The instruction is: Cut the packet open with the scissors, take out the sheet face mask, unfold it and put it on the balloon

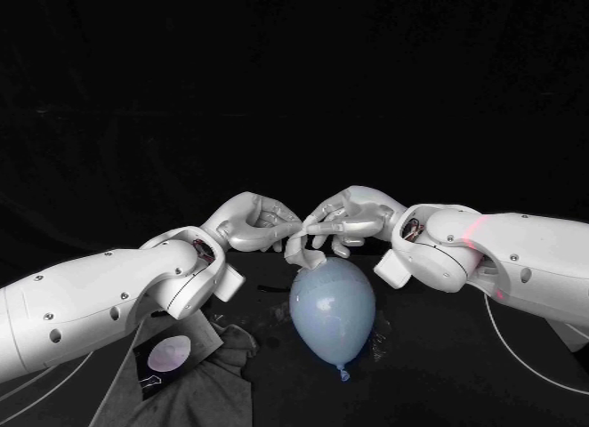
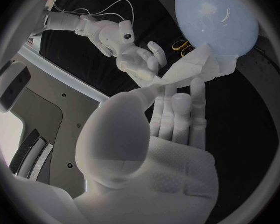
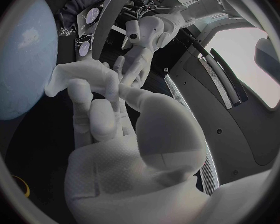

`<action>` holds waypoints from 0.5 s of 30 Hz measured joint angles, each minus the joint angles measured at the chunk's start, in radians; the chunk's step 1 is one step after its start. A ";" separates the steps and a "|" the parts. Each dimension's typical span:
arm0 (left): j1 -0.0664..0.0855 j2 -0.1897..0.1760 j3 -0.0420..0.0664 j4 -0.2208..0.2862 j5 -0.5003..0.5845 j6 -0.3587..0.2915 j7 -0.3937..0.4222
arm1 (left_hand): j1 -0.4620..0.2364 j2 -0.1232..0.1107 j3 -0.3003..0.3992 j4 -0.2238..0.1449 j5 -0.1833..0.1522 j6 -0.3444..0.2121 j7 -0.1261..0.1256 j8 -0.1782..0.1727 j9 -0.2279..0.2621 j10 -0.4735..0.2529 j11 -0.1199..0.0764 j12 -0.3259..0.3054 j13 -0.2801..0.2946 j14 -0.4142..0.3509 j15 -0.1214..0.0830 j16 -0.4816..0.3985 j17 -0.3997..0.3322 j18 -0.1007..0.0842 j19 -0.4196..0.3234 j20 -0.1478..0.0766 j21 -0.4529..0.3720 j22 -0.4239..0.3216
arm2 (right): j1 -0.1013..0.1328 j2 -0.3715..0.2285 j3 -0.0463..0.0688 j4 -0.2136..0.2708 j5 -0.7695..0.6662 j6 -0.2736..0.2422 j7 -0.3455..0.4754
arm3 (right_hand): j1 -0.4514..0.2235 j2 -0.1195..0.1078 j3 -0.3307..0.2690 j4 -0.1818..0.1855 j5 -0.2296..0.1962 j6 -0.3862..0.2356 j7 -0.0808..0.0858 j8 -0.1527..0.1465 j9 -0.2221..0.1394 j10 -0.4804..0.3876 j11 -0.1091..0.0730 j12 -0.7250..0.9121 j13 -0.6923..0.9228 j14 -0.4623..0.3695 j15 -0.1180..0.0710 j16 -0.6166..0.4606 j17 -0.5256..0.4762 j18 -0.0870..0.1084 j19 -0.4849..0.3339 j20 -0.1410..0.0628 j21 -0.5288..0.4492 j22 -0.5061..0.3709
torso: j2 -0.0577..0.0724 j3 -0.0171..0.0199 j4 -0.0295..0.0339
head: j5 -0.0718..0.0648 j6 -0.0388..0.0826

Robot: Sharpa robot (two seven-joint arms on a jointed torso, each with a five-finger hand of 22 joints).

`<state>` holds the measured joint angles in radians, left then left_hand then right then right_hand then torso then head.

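- We see the left arm [image 1: 96,298] and the right arm [image 1: 532,258] in smooth, rounded white shells.
- We note small dark screws [image 1: 114,312] dotting both shells.
- We find the left hand [image 1: 254,224] and right hand [image 1: 352,218] white, with finely dimpled backs.
- We spot thin white cables [image 1: 520,347] beside the right arm, and a faint red stripe [image 1: 472,233] near its wrist.

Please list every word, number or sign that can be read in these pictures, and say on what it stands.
No text can be read anywhere.
Packet: a pale oval picture and a small mark under it, too small to read.
Balloon: no print seen.
Sheet face mask, held between left hand and right hand: no print seen.
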<state>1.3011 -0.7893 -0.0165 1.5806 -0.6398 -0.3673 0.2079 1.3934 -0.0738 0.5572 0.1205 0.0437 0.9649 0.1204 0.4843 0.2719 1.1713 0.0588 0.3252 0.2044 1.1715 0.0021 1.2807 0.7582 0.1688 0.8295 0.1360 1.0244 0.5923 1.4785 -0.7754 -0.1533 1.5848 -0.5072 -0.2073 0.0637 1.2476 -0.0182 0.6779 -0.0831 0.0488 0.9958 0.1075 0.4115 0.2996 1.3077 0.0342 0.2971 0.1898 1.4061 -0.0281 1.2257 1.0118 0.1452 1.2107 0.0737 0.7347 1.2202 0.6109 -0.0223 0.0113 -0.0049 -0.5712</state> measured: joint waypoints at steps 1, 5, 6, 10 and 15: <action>0.000 0.000 0.000 0.000 0.001 -0.001 0.001 | 0.005 -0.004 0.008 -0.005 -0.002 0.000 0.000 0.003 0.000 0.002 -0.002 0.000 0.001 0.006 0.001 0.004 0.008 0.000 0.000 0.000 0.004 0.003 | 0.000 0.000 0.000 0.000 0.000 0.000 0.000 | 0.000 0.000 0.000 0.000 0.000 0.000 0.000 0.000 0.000 0.000 0.000 0.000 0.000 0.000 0.000 0.000 0.000 0.000 0.000 0.000 0.000 0.000 | 0.000 0.0000 0.0000 | 0.000 0.000; 0.000 0.001 0.001 0.001 0.003 -0.004 0.002 | 0.017 -0.016 0.028 -0.012 0.002 0.009 -0.009 0.009 0.000 0.019 -0.009 0.012 0.010 0.024 0.002 0.030 0.051 0.000 0.000 -0.001 0.028 0.016 | 0.000 0.000 0.000 0.002 0.000 -0.001 0.000 | 0.000 0.000 0.000 0.000 0.000 0.000 0.000 -0.002 0.000 0.000 0.000 0.000 0.000 0.000 0.000 0.000 0.000 -0.001 0.000 0.000 0.000 0.000 | 0.000 0.0000 0.0000 | 0.001 -0.002; 0.000 0.001 0.001 0.002 0.003 -0.005 0.002 | 0.017 -0.016 0.028 -0.012 0.002 0.011 -0.011 0.009 0.000 0.021 -0.010 0.012 0.012 0.026 0.001 0.034 0.057 0.000 0.000 -0.005 0.031 0.019 | 0.000 0.000 0.000 0.002 0.000 -0.001 0.000 | 0.000 0.000 0.000 0.000 0.000 0.000 0.000 -0.003 0.000 0.000 0.000 0.000 0.000 0.000 0.000 0.000 0.000 -0.001 0.000 0.000 0.000 0.000 | 0.000 0.0001 0.0000 | 0.001 -0.003; -0.001 0.001 0.001 0.004 0.001 -0.012 0.002 | 0.018 -0.026 0.036 -0.004 0.002 0.010 -0.011 0.009 0.000 0.025 -0.014 0.025 0.025 0.035 0.000 0.050 0.078 -0.001 -0.004 -0.011 0.052 0.031 | 0.000 -0.001 -0.001 0.002 0.000 -0.001 0.000 | 0.000 0.000 0.000 0.000 0.000 0.000 0.000 -0.004 0.000 0.000 0.000 0.000 0.000 0.000 0.000 0.000 -0.001 -0.006 0.000 0.000 0.000 0.000 | 0.000 0.0000 -0.0003 | 0.002 -0.005; -0.002 0.001 0.001 0.009 -0.002 -0.026 0.004 | 0.002 -0.041 0.097 -0.041 0.002 0.014 -0.015 0.009 0.000 0.025 -0.014 0.038 0.044 0.037 -0.002 0.061 0.091 0.002 -0.008 -0.015 0.077 0.047 | 0.000 -0.001 0.000 0.002 -0.002 -0.002 -0.001 | 0.000 0.000 0.000 0.000 -0.001 0.001 -0.001 -0.001 0.000 0.000 0.000 0.000 0.001 0.001 0.001 0.000 -0.001 -0.006 0.000 0.000 -0.001 0.000 | 0.000 0.0001 -0.0004 | 0.003 -0.006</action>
<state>1.2996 -0.7882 -0.0159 1.5898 -0.6422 -0.3935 0.2120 1.3957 -0.1152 0.6539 0.0796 0.0457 0.9787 0.1057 0.4932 0.2718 1.1963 0.0449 0.3632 0.2479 1.2088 -0.0001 1.3420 0.8493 0.1705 0.8219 0.1213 1.1019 0.6396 1.4782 -0.7765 -0.1538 1.5869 -0.5090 -0.2097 0.0623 1.2477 -0.0180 0.6779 -0.0833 0.0483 0.9965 0.1065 0.4110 0.2997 1.3077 0.0343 0.2970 0.1908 1.4070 -0.0271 1.2257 1.0105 0.1388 1.2107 0.0737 0.7341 1.2206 0.6113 -0.0222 0.0109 -0.0017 -0.5774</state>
